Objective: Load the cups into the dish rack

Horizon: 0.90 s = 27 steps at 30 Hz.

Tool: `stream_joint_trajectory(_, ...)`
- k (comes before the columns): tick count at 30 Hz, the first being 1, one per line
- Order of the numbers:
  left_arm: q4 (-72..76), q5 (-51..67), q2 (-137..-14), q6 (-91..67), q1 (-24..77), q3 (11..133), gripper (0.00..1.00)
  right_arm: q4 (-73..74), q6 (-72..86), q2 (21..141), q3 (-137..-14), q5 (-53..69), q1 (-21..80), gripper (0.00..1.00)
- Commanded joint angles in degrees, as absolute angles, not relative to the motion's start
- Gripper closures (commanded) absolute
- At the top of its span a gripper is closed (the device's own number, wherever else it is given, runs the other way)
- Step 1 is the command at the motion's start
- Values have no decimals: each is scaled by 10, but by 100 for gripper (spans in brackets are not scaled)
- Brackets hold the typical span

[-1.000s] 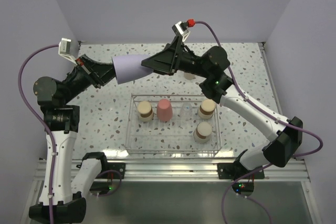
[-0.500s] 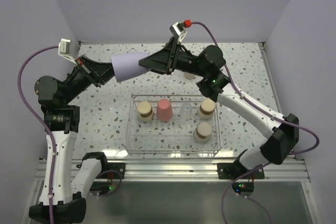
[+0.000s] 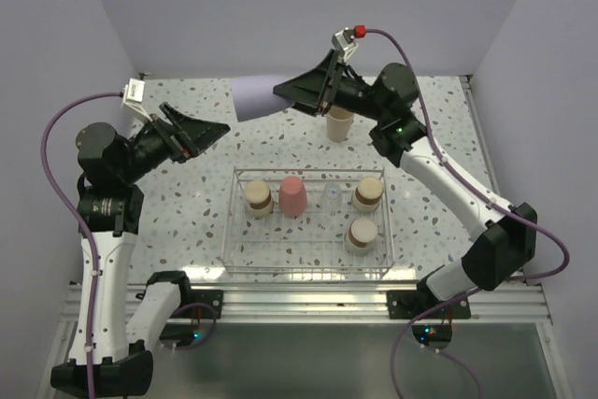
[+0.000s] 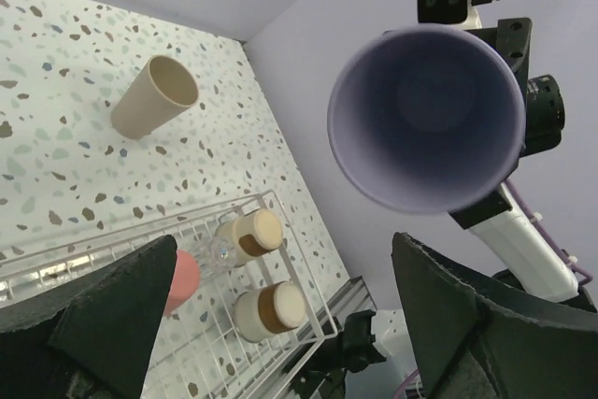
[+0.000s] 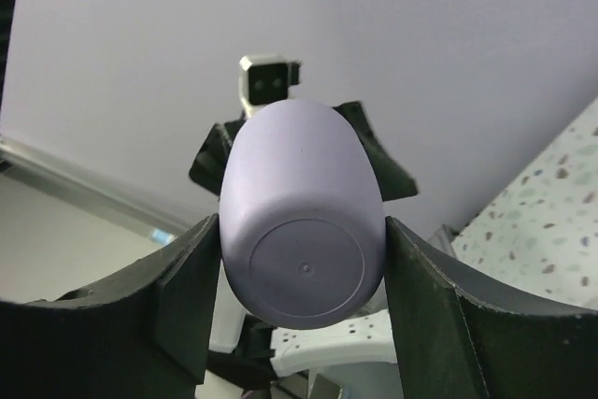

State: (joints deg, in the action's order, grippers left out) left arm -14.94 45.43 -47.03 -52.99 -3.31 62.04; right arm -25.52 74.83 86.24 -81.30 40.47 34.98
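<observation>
**Handover: lavender cup (image 3: 252, 98) changes sides**

The left gripper (image 3: 213, 133) has let go and drawn back, jaws spread wide. The right gripper (image 3: 280, 92) now clamps the lavender cup by its base, aloft beyond the dish rack (image 3: 234, 221).

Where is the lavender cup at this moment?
In the top view, the lavender cup is held sideways by the right gripper above the table, left of the beige cup.

lavender cup (image 5: 301, 212), speckled white table (image 3: 192, 201)
</observation>
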Motion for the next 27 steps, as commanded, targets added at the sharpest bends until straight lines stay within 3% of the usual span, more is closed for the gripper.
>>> stream_joint_trajectory(1, -207, 433, -461, -479, -33, 640, 0, -178, 699, 819, -820, 419, 307, 100)
stream_joint_trajectory(8, -293, 366, -466, -419, -33, 674, 0, 71, 529, 791, -859, 374, 258, 100)
stream_joint_trajectory(12, -383, 248, -482, -365, -33, 736, 0, 255, 389, 788, -920, 322, 271, 100)
stream_joint_trajectory(19, -496, 76, -501, -308, -33, 808, 0, 489, 237, 817, -997, 125, 425, 100)
stream_joint_trajectory(27, -519, 39, -506, -295, -33, 817, 0, 551, 222, 848, -970, 47, 545, 100)
